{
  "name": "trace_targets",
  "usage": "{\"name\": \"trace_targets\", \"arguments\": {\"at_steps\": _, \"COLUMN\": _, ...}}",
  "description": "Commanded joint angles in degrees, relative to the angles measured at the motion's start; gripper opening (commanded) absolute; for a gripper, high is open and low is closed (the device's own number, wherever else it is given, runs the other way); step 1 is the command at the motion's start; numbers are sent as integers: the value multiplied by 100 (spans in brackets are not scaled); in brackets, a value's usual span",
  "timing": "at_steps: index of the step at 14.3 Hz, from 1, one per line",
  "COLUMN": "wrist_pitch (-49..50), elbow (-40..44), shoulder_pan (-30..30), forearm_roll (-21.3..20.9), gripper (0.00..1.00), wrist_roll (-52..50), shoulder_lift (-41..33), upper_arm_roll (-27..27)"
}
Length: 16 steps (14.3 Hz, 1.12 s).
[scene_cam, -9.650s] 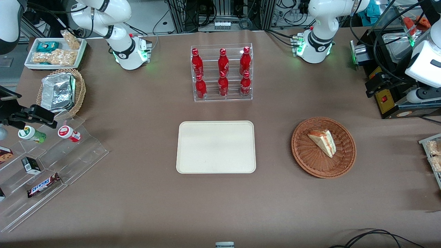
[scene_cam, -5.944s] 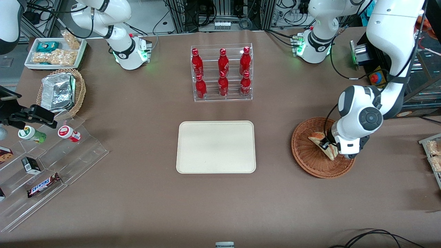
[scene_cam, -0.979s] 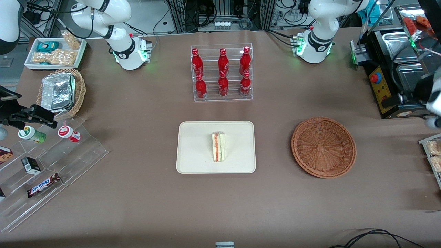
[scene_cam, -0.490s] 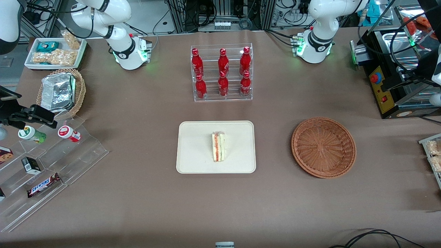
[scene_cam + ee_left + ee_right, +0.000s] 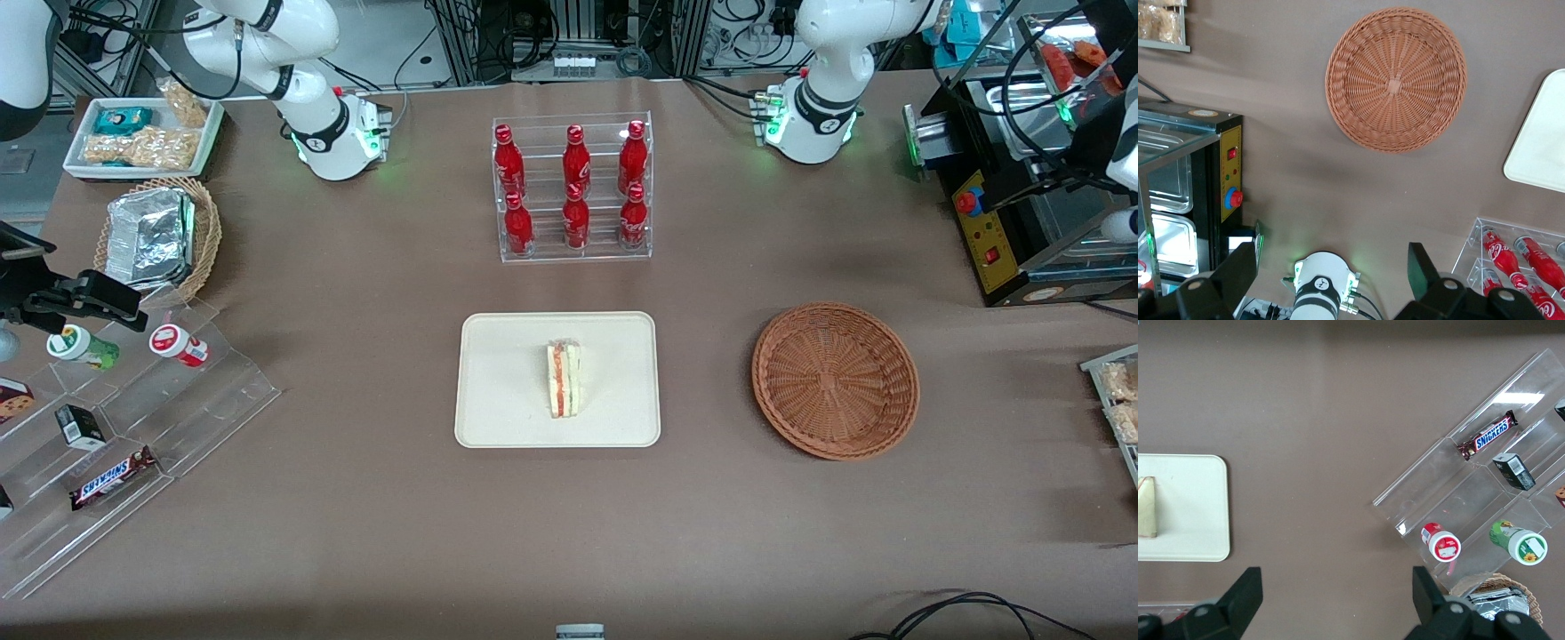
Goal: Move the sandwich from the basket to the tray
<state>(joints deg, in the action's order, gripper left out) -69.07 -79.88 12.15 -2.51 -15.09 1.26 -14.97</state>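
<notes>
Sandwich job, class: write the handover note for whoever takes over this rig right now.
Gripper: open, holding nothing, raised high above the working arm's end of the table, looking down on the basket.
Sandwich: standing on edge near the middle of the tray, filling edge up.
Basket: empty, beside the tray toward the working arm's end.
Done: sandwich moved from basket to tray and released.
Left: nothing apparent; just park the arm.

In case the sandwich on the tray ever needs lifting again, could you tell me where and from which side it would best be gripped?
Probably from straight above, fingers closing on the two flat bread faces of the sandwich, since it stands on edge on the tray with its filling stripe facing up. Grip mid-length, where the wedge is full. The gripper is open, high above the table near the basket.
</notes>
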Motion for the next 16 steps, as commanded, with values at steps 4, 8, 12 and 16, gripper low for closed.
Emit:
{"name": "trace_targets", "arguments": {"at_steps": 4, "wrist_pitch": -352, "elbow": -335, "shoulder_pan": -178, "forearm_roll": -373, "gripper": 100, "wrist_roll": 24, "shoulder_lift": -223, "upper_arm_roll": 2}}
{"name": "trace_targets", "arguments": {"at_steps": 8, "wrist_pitch": -387, "elbow": -274, "shoulder_pan": -169, "forearm_roll": -347, "gripper": 100, "wrist_roll": 146, "shoulder_lift": -188, "upper_arm_roll": -6}}
{"name": "trace_targets", "arguments": {"at_steps": 12, "wrist_pitch": -396, "elbow": -204, "shoulder_pan": -169, "forearm_roll": -338, "gripper": 100, "wrist_roll": 613, "shoulder_lift": -144, "upper_arm_roll": -6}}
{"name": "trace_targets", "arguments": {"at_steps": 16, "wrist_pitch": -396, "elbow": -116, "shoulder_pan": -186, "forearm_roll": -294, "gripper": 100, "wrist_roll": 613, "shoulder_lift": -65, "upper_arm_roll": -15}}
